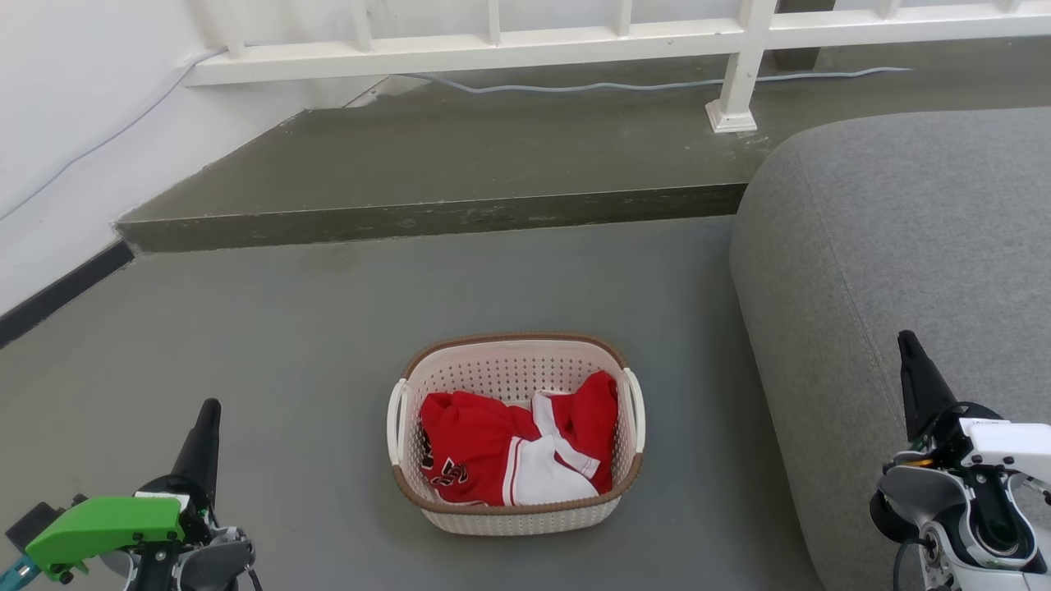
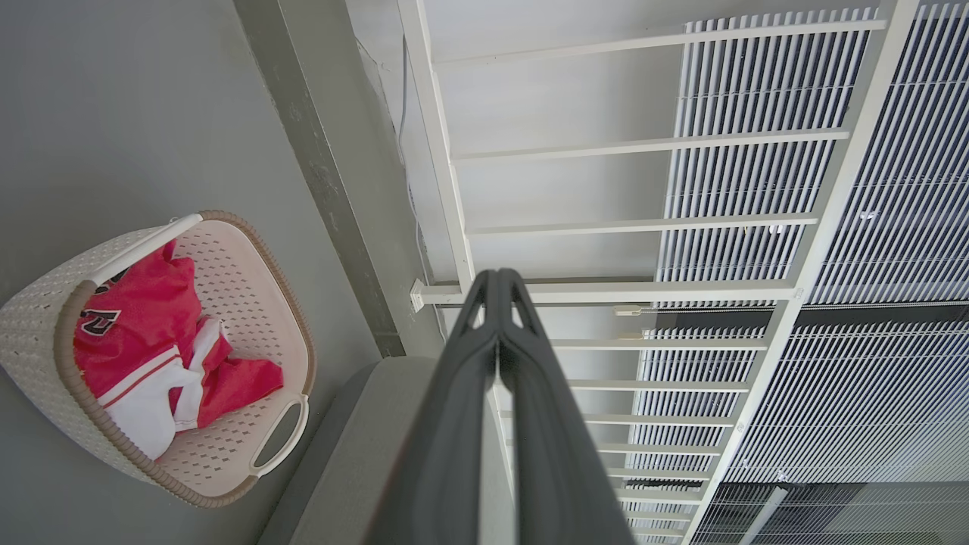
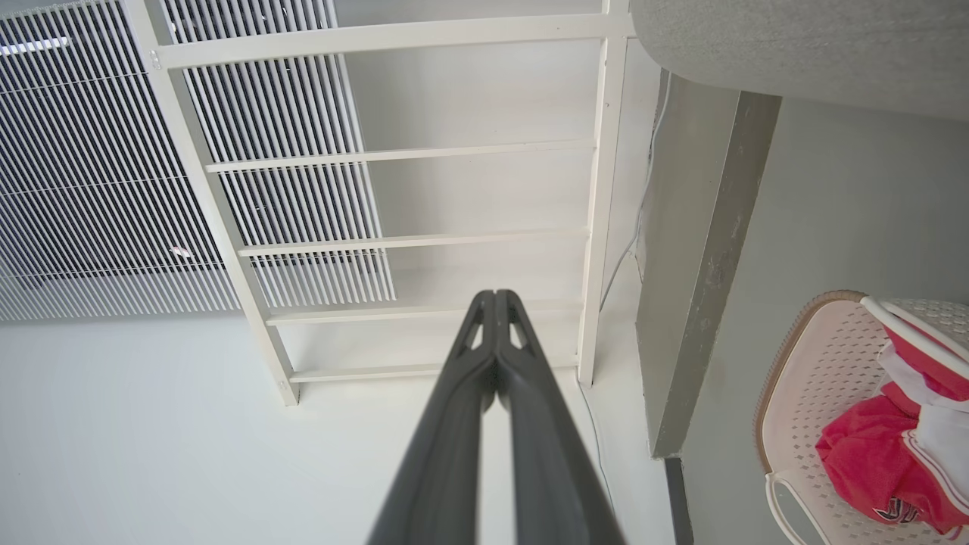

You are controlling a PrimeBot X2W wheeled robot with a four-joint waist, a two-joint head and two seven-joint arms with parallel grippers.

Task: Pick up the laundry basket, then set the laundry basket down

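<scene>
The head camera looks forward and down at the floor, with the laundry basket near and central. Each wrist camera sights along its own claw, the left claw and the right claw, toward the white railing. Both catch the laundry basket at one edge.

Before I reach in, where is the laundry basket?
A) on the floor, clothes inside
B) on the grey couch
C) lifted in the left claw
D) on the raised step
A: the laundry basket sits on the floor holding red and white clothes, with the left claw and right claw shut and apart from it.
</scene>
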